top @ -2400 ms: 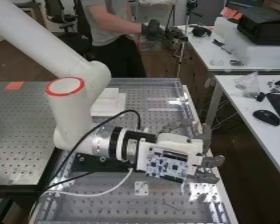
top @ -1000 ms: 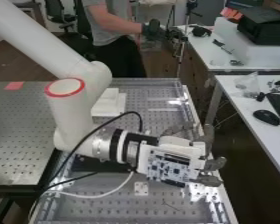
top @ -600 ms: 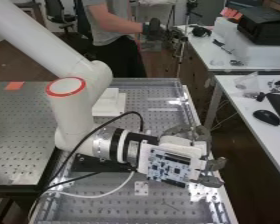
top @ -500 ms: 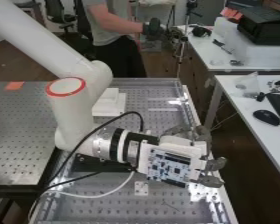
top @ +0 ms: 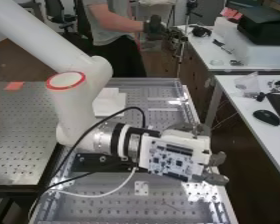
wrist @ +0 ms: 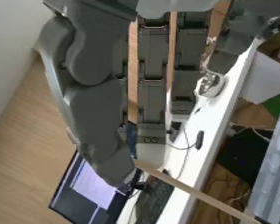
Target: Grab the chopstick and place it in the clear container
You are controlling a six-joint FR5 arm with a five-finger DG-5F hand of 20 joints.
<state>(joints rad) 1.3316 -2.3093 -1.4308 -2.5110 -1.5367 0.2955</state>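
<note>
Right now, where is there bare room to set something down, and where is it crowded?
Bare: the perforated table at the high view's left, nearer than its orange note; the bench's near end, before the white cable. Crowded: mid-bench, around the hand and black cable.

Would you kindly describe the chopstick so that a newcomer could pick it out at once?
Follow the white robot arm over the perforated bench to its dark grey hand. The chopstick is the thin stick slanting out from between the fingertips. Unlike the thin dark cable on the white desk beyond, it is straight, stiff-looking and wood-coloured.
</note>
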